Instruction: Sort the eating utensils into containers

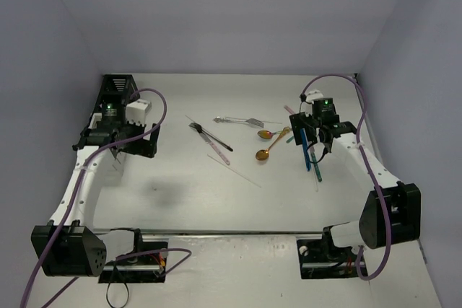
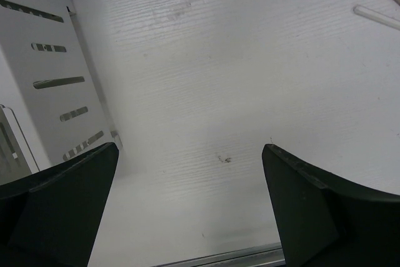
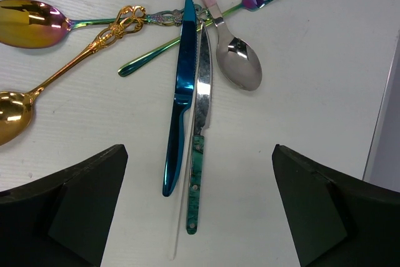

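Lavender walls enclose a white bench [image 1: 180, 200].

Top view: black caddy [image 1: 115, 88] and white caddy [image 1: 138, 112] stand at ten o'clock. Their contents are unseen. Cutlery [image 1: 239, 120] lies loose from centre to three o'clock.

Left wrist: left hand [image 2: 190, 148] is apart and empty, beside the white caddy.

Right wrist: right hand [image 3: 200, 148] is apart over a blue knife [image 3: 180, 104]. Most sorting appears outstanding.

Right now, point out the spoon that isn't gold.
The pink-handled spoon: its bowl is silver, beside the green-handled knife. The ornate spoon and the rainbow-stemmed spoon have gold bowls.
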You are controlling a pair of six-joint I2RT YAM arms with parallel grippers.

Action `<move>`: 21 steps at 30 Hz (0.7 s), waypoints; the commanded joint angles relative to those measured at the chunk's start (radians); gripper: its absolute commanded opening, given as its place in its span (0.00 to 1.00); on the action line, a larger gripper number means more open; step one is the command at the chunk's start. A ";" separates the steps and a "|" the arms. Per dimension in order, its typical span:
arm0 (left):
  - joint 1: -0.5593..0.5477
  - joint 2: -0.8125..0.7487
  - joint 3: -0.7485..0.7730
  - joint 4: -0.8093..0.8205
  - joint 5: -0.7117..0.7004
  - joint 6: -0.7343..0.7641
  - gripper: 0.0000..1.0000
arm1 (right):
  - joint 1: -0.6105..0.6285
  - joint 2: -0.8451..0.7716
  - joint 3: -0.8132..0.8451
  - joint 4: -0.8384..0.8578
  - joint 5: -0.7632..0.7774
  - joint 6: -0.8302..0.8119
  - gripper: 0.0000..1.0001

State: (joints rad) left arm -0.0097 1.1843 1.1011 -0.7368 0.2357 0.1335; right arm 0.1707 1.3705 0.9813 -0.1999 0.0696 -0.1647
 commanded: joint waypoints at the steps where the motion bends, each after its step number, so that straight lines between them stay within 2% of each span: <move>1: 0.004 -0.034 0.005 0.049 -0.001 0.021 0.97 | 0.000 0.000 0.006 0.022 0.017 -0.023 0.99; 5: 0.004 -0.040 -0.005 0.047 0.045 0.061 0.97 | 0.001 0.019 0.011 0.016 -0.001 -0.033 0.97; 9: -0.038 -0.036 -0.008 0.041 0.141 0.196 0.97 | 0.001 0.040 0.000 0.016 -0.001 -0.050 0.97; 12: -0.136 0.015 0.038 0.004 0.123 0.290 0.97 | 0.001 0.054 -0.001 0.014 -0.001 -0.053 0.97; 16: -0.364 0.149 0.121 -0.039 0.046 0.436 0.95 | 0.001 0.069 0.003 0.011 -0.002 -0.052 0.98; 18: -0.424 0.209 0.149 -0.037 0.098 0.508 0.92 | -0.002 0.074 0.005 0.010 -0.001 -0.047 0.98; 21: -0.458 0.284 0.207 -0.037 0.231 0.584 0.87 | -0.013 0.080 0.005 0.009 -0.010 -0.036 0.98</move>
State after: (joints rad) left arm -0.4252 1.4108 1.2100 -0.7630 0.3206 0.5385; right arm 0.1707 1.4445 0.9794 -0.2024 0.0692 -0.2108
